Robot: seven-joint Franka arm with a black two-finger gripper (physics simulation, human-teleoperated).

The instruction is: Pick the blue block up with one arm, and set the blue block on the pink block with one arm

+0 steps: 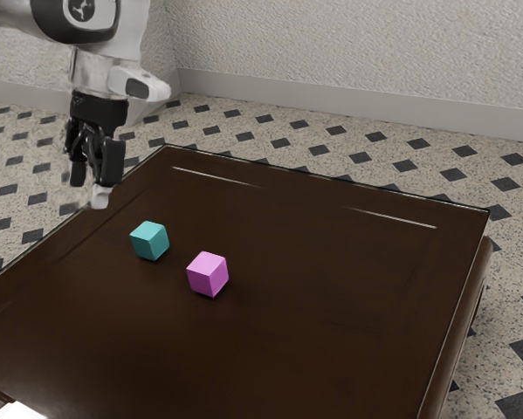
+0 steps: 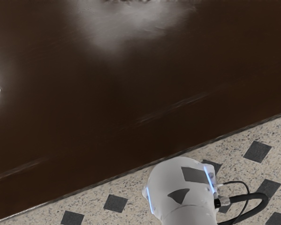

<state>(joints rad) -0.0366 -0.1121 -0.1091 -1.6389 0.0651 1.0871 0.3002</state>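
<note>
Blue block, well apart from gripper

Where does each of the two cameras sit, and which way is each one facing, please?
Exterior view: beside the arm, looking down across the dark table at the blue block and pink block; the gripper hangs at the exterior view's upper left.
Wrist view: on the hand, looking down at the table's edge and tiled floor; a white arm segment with cable shows.
Both share the table and tiled floor.
</note>
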